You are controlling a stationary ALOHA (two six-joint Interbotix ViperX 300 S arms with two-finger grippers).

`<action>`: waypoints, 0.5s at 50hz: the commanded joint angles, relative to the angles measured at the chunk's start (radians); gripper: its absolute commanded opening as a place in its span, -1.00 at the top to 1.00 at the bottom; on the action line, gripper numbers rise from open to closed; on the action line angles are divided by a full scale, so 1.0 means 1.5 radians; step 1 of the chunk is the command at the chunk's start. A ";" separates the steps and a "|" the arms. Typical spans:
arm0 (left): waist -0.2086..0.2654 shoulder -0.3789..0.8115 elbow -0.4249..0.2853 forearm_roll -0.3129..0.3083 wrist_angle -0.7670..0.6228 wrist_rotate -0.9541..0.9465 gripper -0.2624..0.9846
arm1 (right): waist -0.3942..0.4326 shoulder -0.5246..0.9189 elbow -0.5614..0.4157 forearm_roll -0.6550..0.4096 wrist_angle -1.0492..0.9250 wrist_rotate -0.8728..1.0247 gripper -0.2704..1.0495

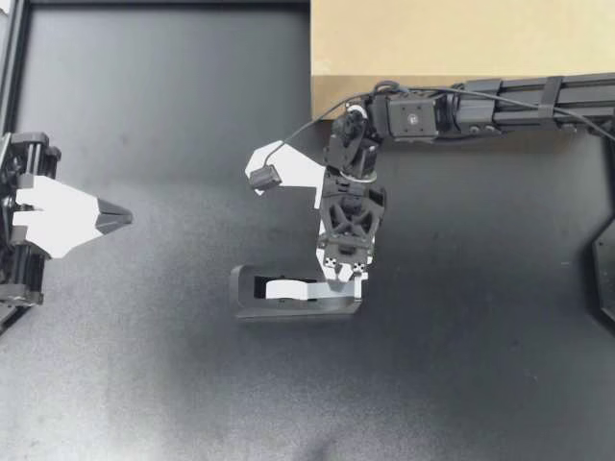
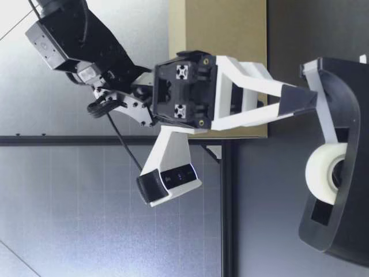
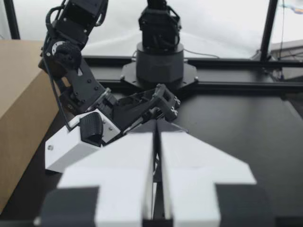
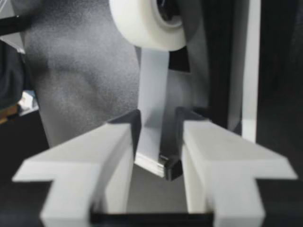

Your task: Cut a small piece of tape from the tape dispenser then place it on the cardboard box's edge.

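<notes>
The black tape dispenser [image 1: 288, 293] lies on the dark table with its white tape roll [image 2: 323, 173] seated in it. My right gripper [image 1: 344, 280] points down at the dispenser's cutter end. In the right wrist view my right gripper [image 4: 158, 118] is open, and the tape strip [image 4: 152, 94] hanging from the roll [image 4: 147, 23] runs between its fingers beside the black cutter tip. Across the table, the same gripper [image 2: 305, 99] meets the dispenser's [image 2: 346, 231] raised end. My left gripper [image 1: 120, 218] is shut and empty at the table's left side, far from the dispenser. The cardboard box [image 1: 461, 38] sits behind.
The box's front edge [image 1: 404, 79] runs just behind my right arm's wrist. In the left wrist view the box [image 3: 19, 104] stands beside my left gripper [image 3: 156, 137], with my right arm [image 3: 142, 106] ahead of it. A black mount [image 1: 603, 269] sits at the table's right edge.
</notes>
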 commanded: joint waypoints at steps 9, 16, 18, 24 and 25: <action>0.002 0.004 -0.008 0.000 -0.006 -0.001 0.78 | 0.008 -0.016 -0.008 0.003 0.015 0.000 0.22; 0.002 0.004 -0.008 0.000 -0.006 -0.001 0.78 | 0.008 -0.018 -0.009 0.003 0.015 0.000 0.37; 0.002 0.004 -0.008 0.000 -0.006 -0.001 0.78 | 0.008 -0.019 -0.009 0.003 0.014 0.000 0.43; 0.002 0.004 -0.008 -0.001 -0.006 -0.001 0.78 | 0.008 -0.025 -0.011 0.004 0.011 0.000 0.63; 0.002 0.004 -0.008 0.000 -0.006 -0.001 0.78 | 0.008 -0.027 -0.012 0.004 0.011 0.000 0.65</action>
